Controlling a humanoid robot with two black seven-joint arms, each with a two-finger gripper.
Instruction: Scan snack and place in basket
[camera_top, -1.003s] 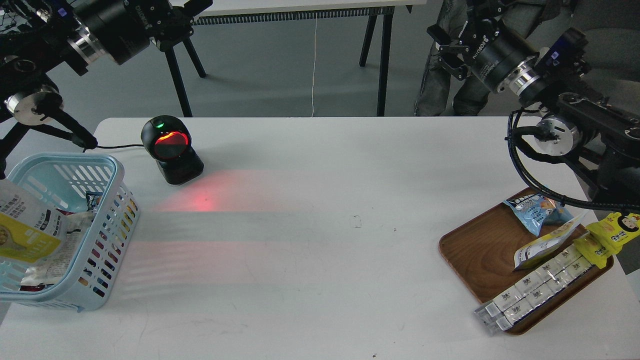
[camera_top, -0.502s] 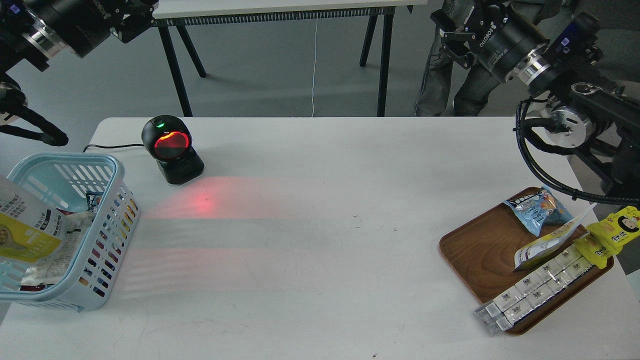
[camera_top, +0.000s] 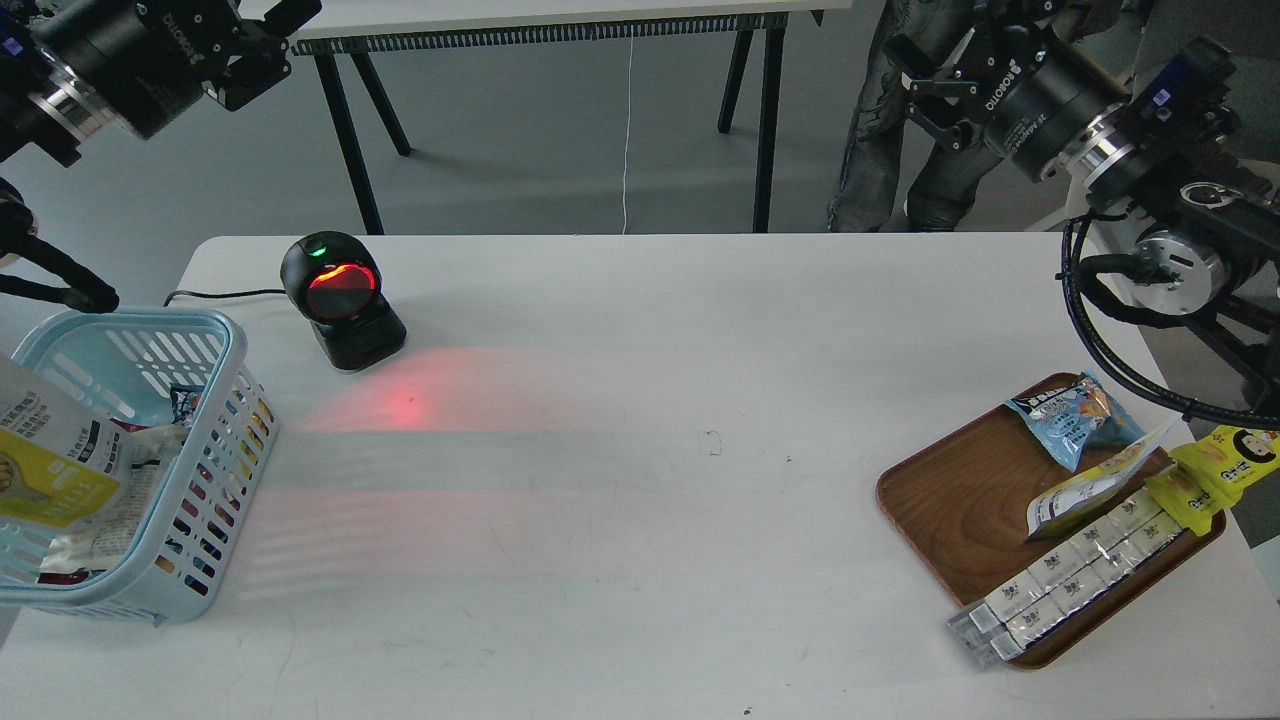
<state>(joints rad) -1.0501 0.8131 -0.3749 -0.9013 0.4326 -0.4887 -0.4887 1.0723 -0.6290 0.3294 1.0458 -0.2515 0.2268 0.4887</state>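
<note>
The snack (camera_top: 45, 455), a yellow-and-white pouch, leans inside the light blue basket (camera_top: 215, 470) at the table's left edge, on top of other packets. My left gripper (camera_top: 275, 45) is high at the top left, far above and behind the basket, open and empty. My right gripper (camera_top: 908, 85) is high at the top right, beyond the table's far edge, open and empty. A black scanner (camera_top: 340, 300) with a red glowing window stands at the back left and throws red light on the table.
A brown wooden tray (camera_top: 960, 500) at the front right holds a blue snack bag (camera_top: 1075, 420), a second yellow-and-white pouch (camera_top: 1085, 490), a yellow cartoon-face packet (camera_top: 1215, 470) and a row of white packets (camera_top: 1070, 570). A person's legs and another table stand behind.
The left arm has drawn back to the left, away from the basket. The right arm has moved to the right. The snack lies still in the basket.
</note>
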